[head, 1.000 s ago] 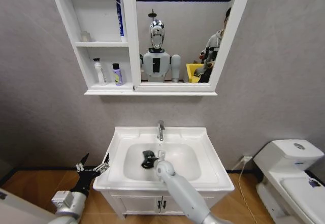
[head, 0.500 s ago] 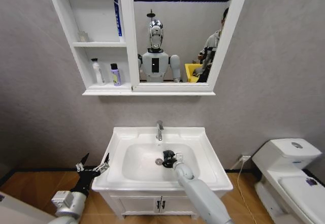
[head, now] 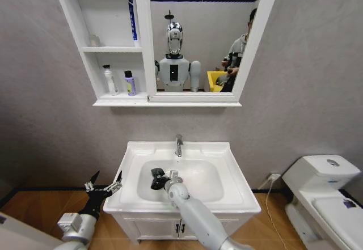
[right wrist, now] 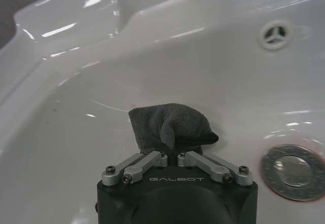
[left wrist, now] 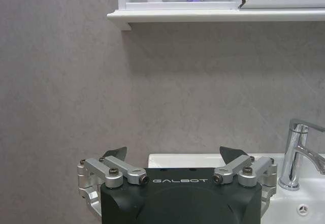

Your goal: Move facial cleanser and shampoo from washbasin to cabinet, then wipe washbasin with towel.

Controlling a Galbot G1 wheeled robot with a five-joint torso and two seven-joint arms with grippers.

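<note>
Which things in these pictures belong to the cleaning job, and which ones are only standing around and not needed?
Belong to the job:
- washbasin
- towel, held by the right gripper in the bowl
- cabinet, with two bottles on its lowest shelf

Just around:
- left gripper, open, waiting left of the basin
- toilet
- mirror
- tap

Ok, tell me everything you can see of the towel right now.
The towel is a small dark grey-black soft cloth, bunched and folded. The right gripper, shut on it, holds it pressed against the white washbasin inside the bowl, on the robot's left side of it, away from the red-ringed drain.
</note>
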